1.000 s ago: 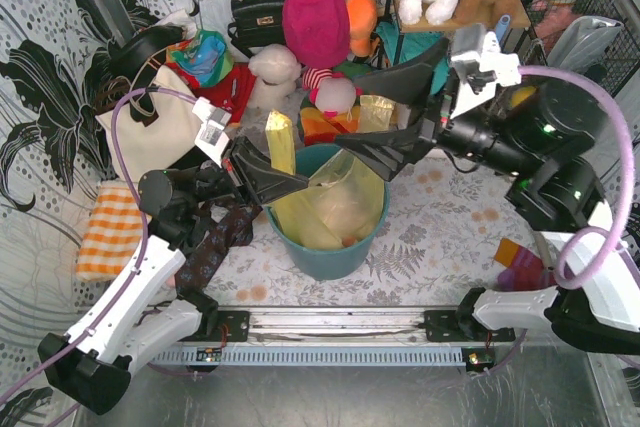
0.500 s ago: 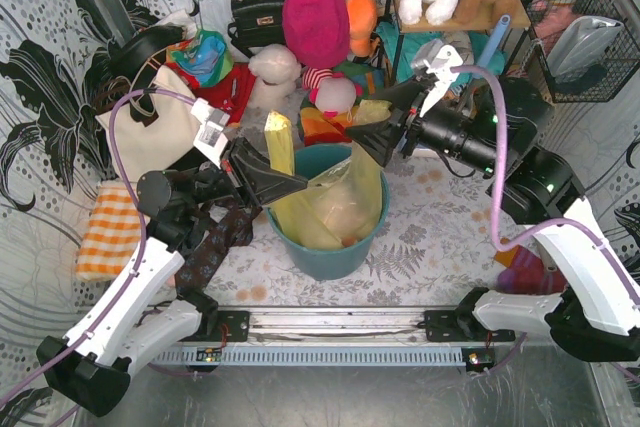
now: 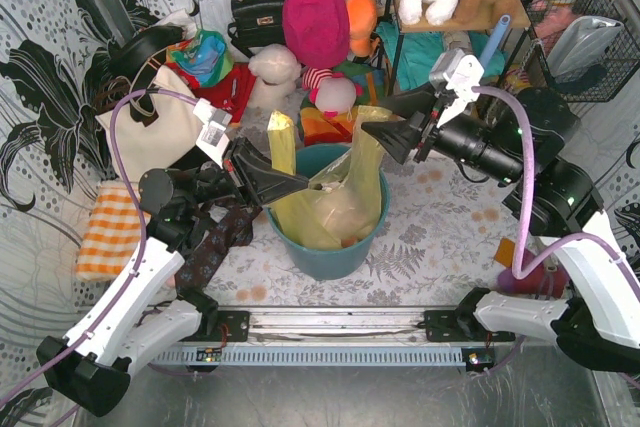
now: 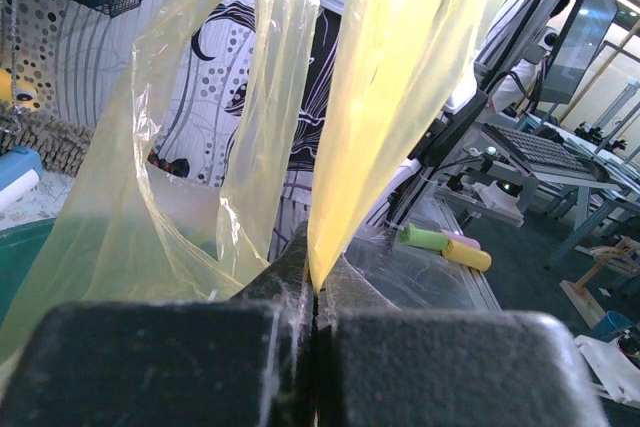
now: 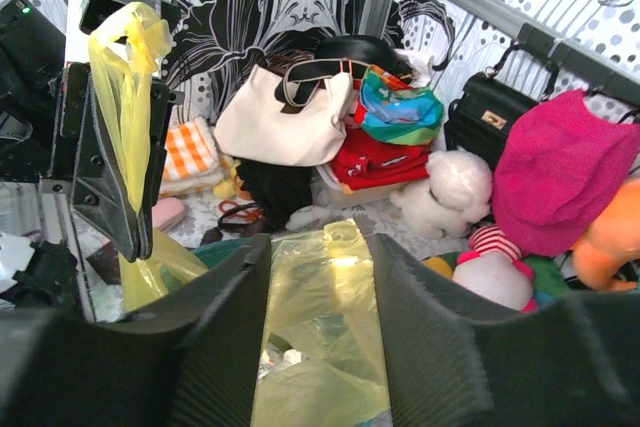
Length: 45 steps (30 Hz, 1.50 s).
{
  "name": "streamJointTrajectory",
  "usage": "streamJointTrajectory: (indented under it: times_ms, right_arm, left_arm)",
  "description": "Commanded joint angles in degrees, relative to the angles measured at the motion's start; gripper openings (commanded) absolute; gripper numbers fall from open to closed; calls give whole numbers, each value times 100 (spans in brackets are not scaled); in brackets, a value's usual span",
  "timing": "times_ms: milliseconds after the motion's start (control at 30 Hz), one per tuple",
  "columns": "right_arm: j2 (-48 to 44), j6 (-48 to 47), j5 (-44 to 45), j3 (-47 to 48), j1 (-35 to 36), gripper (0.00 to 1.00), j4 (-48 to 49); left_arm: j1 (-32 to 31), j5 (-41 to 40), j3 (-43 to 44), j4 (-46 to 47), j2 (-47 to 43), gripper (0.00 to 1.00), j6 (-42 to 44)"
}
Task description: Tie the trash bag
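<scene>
The trash bag [image 3: 335,202] sits in the teal bin [image 3: 325,262] at the middle of the table [image 3: 430,237], with two flaps rising from its mouth. The left tool [image 3: 300,184] is clamped shut on the left flap [image 3: 282,142], which stands upright above it. The left wrist view shows the plastic pinched between the closed fingers [image 4: 180,367]. The right tool [image 3: 375,137] is partly open at the far right of the bin. In the right wrist view the right flap [image 3: 362,162] lies between its fingers [image 5: 220,327] and is not pinched.

The step in hand looks like gathering both flaps before knotting. Next, the right tool probably needs to close on its flap so the two can be crossed.

Counted: one bag, one bin, two flaps, two tools.
</scene>
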Motion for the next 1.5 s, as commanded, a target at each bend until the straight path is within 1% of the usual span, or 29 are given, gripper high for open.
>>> streamJointTrajectory:
  times_ms: [0,33,100,167,200,367,433,533,633,700,867,1000,1033,1067,1100,1133,1167,1233,1400,1467]
  right_arm:
    - [173,-208,-120,381,-69,41,-152]
    - [217,-177,-151,425,-73,36,-184]
    - [253,-112,-196,448,-80,30,-180]
    - [239,-57,-233,408,-80,29,-137]
    - [208,-32,-256,360,-81,30,-87]
    - [92,9,-117,254,-80,58,-100]
    - [96,-20,28,280,-83,65,-218]
    - [132,-43,264,275,-91,70,-403]
    - [180,-30,207,228,-98,70,-516]
    - [165,-3,87,153,-98,61,-445]
    - [72,18,-9,40,-107,29,-152]
    - [-10,25,-106,-44,-105,16,92]
    - [-32,38,-153,-74,-99,12,155]
    - [-51,52,-197,-111,-99,7,238]
    - [-68,55,-279,-140,-104,0,315]
    - [-86,68,-389,-162,-102,0,380]
    - [-104,70,-483,-180,-113,0,437]
    - [-115,69,-688,-191,-103,0,497]
    - [-166,77,-991,-236,-99,0,599]
    - [-184,94,-1048,-253,-98,0,622]
  left_arm:
    - [-37,-84,168,108,-60,0,128]
    - [-37,-88,163,96,-66,0,138]
    - [-36,-95,163,74,-53,0,163]
    - [-36,-104,171,63,-55,0,177]
    - [-37,-106,174,58,-41,0,175]
    - [-37,-89,228,-12,-34,0,219]
    - [-35,-80,233,-24,-20,0,219]
    - [-37,-80,233,-15,-21,0,211]
    - [-37,-80,224,-15,-31,0,214]
    - [-37,-84,220,-23,-38,0,214]
    - [-35,-148,221,-166,-58,0,304]
    - [-36,-360,287,-629,-119,0,584]
    - [-37,-417,312,-739,-121,2,664]
    - [-37,-475,331,-827,-143,6,728]
    - [-37,-536,350,-918,-155,10,786]
    - [-35,-607,374,-1003,-189,14,851]
    - [-36,-672,399,-1083,-211,22,920]
    - [-37,-829,455,-1280,-295,29,1037]
    - [-31,-1313,824,-2132,-566,61,1446]
    - [-36,-1626,1065,-2594,-710,68,1672]
